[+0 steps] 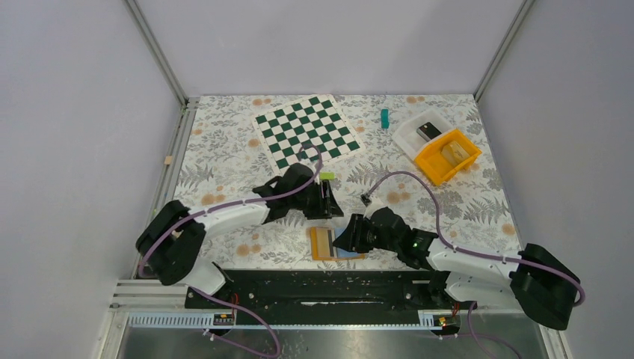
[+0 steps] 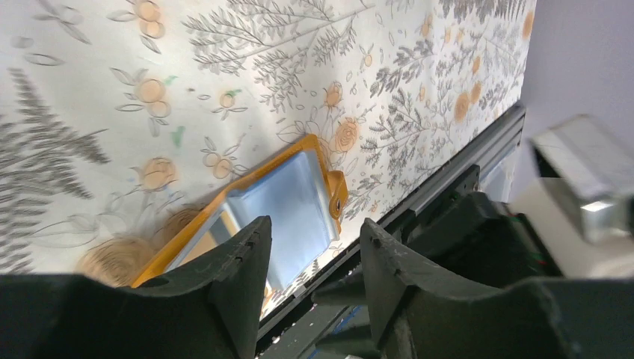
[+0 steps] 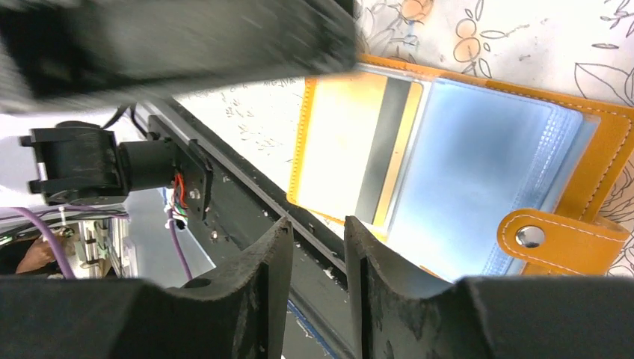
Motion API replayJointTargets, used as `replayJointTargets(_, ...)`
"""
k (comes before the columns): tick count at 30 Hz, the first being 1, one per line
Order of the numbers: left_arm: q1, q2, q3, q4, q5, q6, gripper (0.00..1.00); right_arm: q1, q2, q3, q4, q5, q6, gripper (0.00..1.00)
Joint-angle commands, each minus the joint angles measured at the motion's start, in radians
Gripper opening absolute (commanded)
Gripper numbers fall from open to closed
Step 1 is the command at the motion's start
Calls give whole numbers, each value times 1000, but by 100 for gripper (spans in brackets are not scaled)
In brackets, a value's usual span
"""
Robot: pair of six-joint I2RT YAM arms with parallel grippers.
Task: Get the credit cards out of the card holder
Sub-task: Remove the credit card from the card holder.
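Under everything: floral-print surface (image 1: 224, 149). Far centre on it: green-and-white checkered mat (image 1: 306, 131). Far R: white tray (image 1: 413, 134) touching orange bin (image 1: 447, 155).

Near front edge, both arms bent inward toward one spot.

Left gripper (image 1: 327, 200): just beyond card holder (image 1: 323, 244), fingers (image 2: 247, 262) well apart, nothing btwn them. Through the gap in wrist view: holder, strip of floral surface, black front rail (image 1: 314, 288) and right gripper's fingertips. No contact w/ holder visible.

Right gripper (image 1: 345, 238): at holder's R side, over the blue part. Fingers (image 3: 273, 254) only slightly apart, narrow slot, nothing clamped. Contact w/ holder: cannot tell.

Card holder: opened flat on surface, right next to front rail, btwn the two grippers. Inside, on one page: light-blue credit cards (image 3: 478, 164) under clear textured sleeve, count unclear. On other page: pale yellow card (image 3: 336, 157) w/ dark stripe. At holder's edge: snap tab (image 3: 568, 243) w/ metal stud.

Far back, near tray: small green block (image 1: 384, 118).
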Motion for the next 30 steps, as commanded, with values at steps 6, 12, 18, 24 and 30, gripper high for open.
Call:
replayJointTargets(6,31,-235,-64,-185,-168,45,46,8,155,68,105,-15,-11,39)
replayJointTargets(12,30,-282,-189,-136,-144,8,40,8,242,75,127,16,-9,38)
replayJointTargets(18,25,-251,-238,-101,-129,11,43,-4,280,54,127,53,-8,38)
replayJointTargets(24,20,-206,-270,-59,-122,17,47,-8,289,17,146,69,9,37)
replayJointTargets(30,19,-184,-276,-47,-113,20,41,-9,283,8,150,70,17,37)
